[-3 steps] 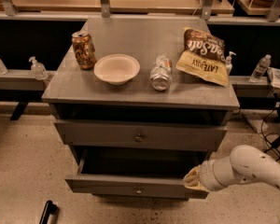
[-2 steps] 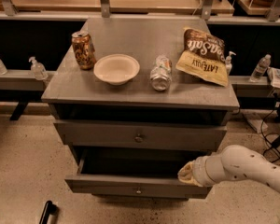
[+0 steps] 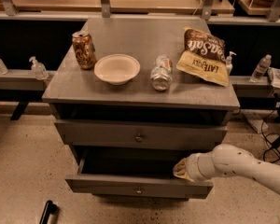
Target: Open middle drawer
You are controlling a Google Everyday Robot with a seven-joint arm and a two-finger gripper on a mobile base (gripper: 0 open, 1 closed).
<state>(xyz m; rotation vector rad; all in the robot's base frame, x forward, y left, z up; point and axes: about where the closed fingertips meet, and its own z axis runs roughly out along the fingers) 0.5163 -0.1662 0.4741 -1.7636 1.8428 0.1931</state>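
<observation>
Our hand (image 3: 181,169) sits inside the middle drawer (image 3: 107,185), behind its front's right end; whether it grips, we cannot tell.

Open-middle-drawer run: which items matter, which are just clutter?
Job: middle drawer, pulled out; gripper, at its right front corner.
Clutter: soda can, white bowl, silver can on its side, chip bag, all on the cabinet top; top drawer, partly open.

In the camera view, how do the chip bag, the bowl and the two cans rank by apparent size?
Largest to smallest:
chip bag
bowl
the two cans, which look too alike to rank.
The gripper sits low, at the right end of the open middle drawer.
</observation>
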